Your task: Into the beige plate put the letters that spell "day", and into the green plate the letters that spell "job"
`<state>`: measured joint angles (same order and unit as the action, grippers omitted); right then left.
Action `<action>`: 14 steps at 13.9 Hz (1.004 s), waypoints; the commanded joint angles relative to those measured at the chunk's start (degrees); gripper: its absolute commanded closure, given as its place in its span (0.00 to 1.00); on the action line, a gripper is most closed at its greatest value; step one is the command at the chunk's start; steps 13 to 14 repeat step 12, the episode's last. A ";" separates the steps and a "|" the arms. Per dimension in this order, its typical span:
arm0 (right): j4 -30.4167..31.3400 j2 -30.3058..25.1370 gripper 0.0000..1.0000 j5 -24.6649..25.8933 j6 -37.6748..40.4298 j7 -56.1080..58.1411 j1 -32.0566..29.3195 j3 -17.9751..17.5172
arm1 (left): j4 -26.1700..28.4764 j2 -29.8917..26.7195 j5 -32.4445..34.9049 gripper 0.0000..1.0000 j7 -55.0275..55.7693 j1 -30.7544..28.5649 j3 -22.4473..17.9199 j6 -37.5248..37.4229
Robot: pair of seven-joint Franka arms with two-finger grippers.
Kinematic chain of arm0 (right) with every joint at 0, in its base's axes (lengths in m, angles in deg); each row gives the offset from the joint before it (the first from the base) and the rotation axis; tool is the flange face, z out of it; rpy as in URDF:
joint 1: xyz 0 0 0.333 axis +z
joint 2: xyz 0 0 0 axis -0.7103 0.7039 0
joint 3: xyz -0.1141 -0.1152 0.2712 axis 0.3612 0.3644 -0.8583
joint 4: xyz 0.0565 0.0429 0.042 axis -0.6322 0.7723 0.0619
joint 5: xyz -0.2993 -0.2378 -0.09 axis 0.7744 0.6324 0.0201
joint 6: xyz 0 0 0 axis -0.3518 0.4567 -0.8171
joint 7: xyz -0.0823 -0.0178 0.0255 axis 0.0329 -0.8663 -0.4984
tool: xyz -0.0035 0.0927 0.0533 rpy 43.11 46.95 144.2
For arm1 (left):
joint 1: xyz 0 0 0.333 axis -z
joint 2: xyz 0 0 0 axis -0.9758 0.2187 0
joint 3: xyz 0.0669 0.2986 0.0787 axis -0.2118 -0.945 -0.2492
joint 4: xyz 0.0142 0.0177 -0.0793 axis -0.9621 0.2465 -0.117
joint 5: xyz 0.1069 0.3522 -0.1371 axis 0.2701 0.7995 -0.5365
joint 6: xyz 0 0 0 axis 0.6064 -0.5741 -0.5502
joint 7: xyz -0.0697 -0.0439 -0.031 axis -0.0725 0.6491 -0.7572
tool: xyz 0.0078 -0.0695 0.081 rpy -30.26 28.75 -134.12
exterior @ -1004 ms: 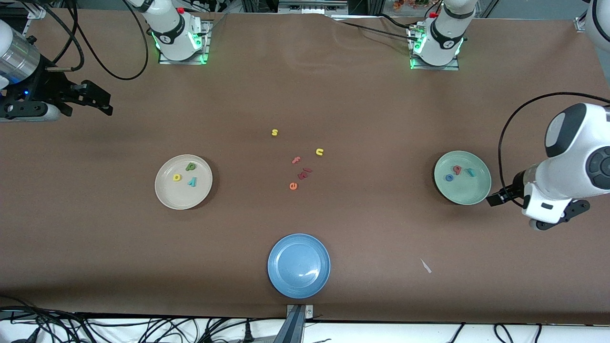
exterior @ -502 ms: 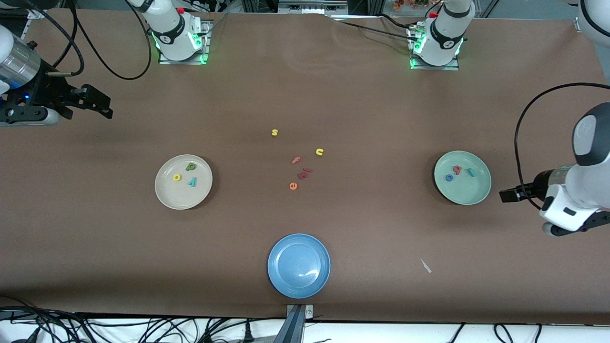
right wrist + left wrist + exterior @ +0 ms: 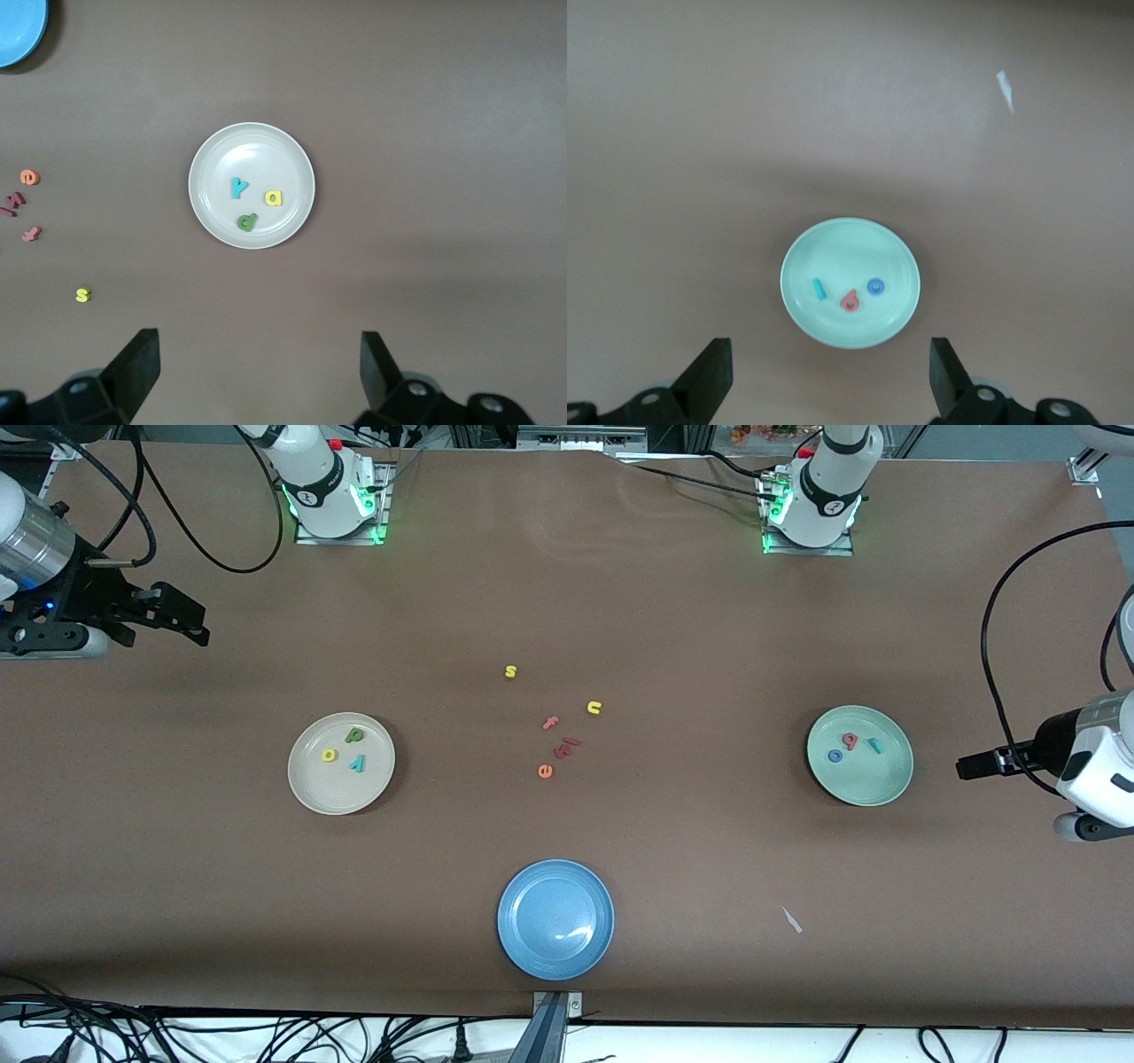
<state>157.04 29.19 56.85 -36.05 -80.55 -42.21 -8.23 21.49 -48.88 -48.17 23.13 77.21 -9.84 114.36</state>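
The beige plate point(image 3: 332, 793) holds a green d point(image 3: 330, 755), a yellow a point(image 3: 354, 735) and a teal y point(image 3: 358, 763). In the green plate point(image 3: 864, 784) lie a blue o point(image 3: 834, 755), a pinkish-red b point(image 3: 850, 740) and a teal j point(image 3: 875, 746). My left gripper point(image 3: 970, 766) hangs open and empty over bare table, beside the green plate toward the left arm's end. The left wrist view shows the green plate point(image 3: 802, 319) off the open gripper point(image 3: 831, 381). My right gripper point(image 3: 190, 620) is open and empty at the right arm's end, with the beige plate point(image 3: 213, 159) in its wrist view.
A blue plate point(image 3: 514, 948) sits near the table's front edge, mid-table. Loose letters lie in the middle: yellow s point(image 3: 510, 671), yellow u point(image 3: 594, 708), pink f point(image 3: 550, 723), orange e point(image 3: 545, 771), dark red pieces point(image 3: 565, 747). A white scrap point(image 3: 791, 919) lies nearer the camera than the green plate.
The left arm has risen higher above the table, gripper still open. The right arm has barely shifted. The letters stay put.
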 commanded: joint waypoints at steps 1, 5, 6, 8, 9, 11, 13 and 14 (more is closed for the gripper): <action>0.37 -0.70 0.00 0.28 0.72 0.24 -0.49 -0.46 | 8.09 -4.63 -1.29 0.03 -5.82 -1.23 -0.09 5.38; 0.37 -1.14 0.00 1.33 1.08 0.16 -0.15 -1.07 | 8.09 -4.19 -0.94 0.02 -13.32 -1.42 0.36 5.12; 0.37 -1.14 0.00 1.33 1.16 0.16 -0.14 -1.07 | 8.18 -4.19 -0.94 0.01 -12.89 -1.33 0.36 5.12; 0.37 -1.14 0.00 1.33 1.16 0.16 -0.14 -1.07 | 8.18 -4.19 -1.37 0.01 -13.06 -1.33 0.36 5.12; 0.37 -1.22 0.00 1.42 1.16 0.16 -0.14 -1.07 | 8.18 -4.19 -1.38 0.01 -13.41 -1.16 0.36 5.12; 0.37 -1.14 0.00 1.51 1.16 0.16 -0.14 -0.99 | 8.35 -4.10 -1.12 0.01 -14.72 -0.81 0.53 3.81; 0.37 -1.14 0.00 1.51 1.16 0.16 -0.14 -0.98 | 8.27 -4.01 -0.94 0.01 -15.77 -0.54 0.53 3.28; 0.37 -1.14 0.00 1.51 1.16 0.16 -0.14 -0.98 | 8.27 -4.01 -0.94 0.01 -15.77 -0.54 0.53 3.28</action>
